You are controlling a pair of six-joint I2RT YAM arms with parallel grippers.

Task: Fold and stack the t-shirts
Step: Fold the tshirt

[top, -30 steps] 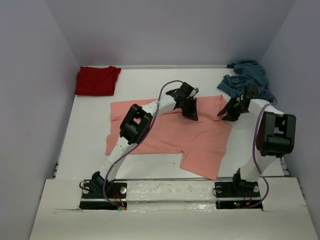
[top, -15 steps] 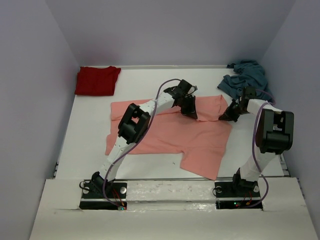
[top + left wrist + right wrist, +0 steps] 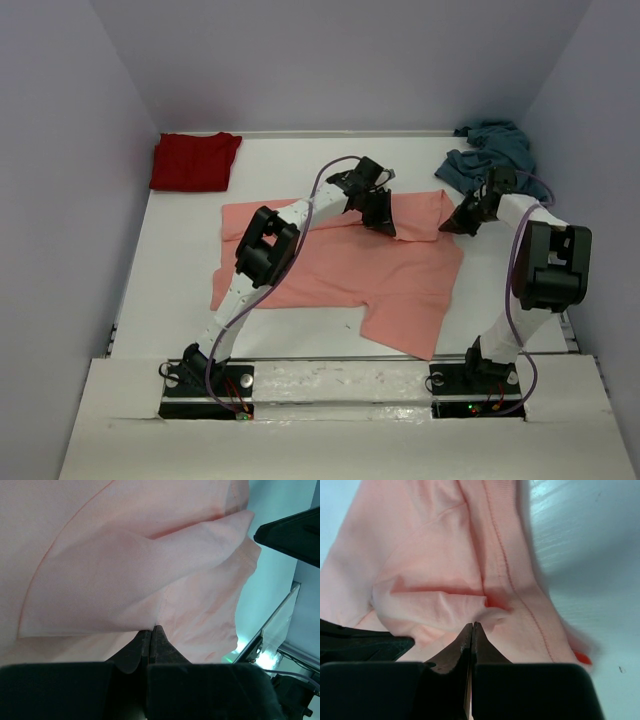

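The white table [image 3: 180,290] is filling most of the overhead view, and the pink shirt [image 3: 340,270] is lying spread across its middle, mostly flat, with one flap trailing toward 5 o'clock. The red shirt [image 3: 193,162] is sitting as a compact, apparently folded bundle in the 10 o'clock corner, well apart from the pink one. The blue shirt [image 3: 492,150] is lying crumpled in the 1 o'clock corner, not yet dealt with.

Both arms are working on the edge of a layer folded in from the far side of the pink shirt. The left gripper [image 3: 151,630] is reaching to about 12 o'clock on that shirt; its jaws are pressed together on a raised ridge of pink cloth, which is tenting up from the tips. The right gripper [image 3: 472,626] is at the shirt's 2 o'clock corner, beside the hem stitching, with its jaws likewise squeezed together where the cloth is puckering. It appears to be pinching the cloth, though how much it has caught is hard to tell from its wrist view.

The step in hand looks like the first fold of the pink shirt, with the far side already folded in and both grippers at its edge. The next move is probably calling for both arms to lift together and carry that edge toward 6 o'clock, keeping it level and taut so the cloth is not bunching or slipping from either pinch.
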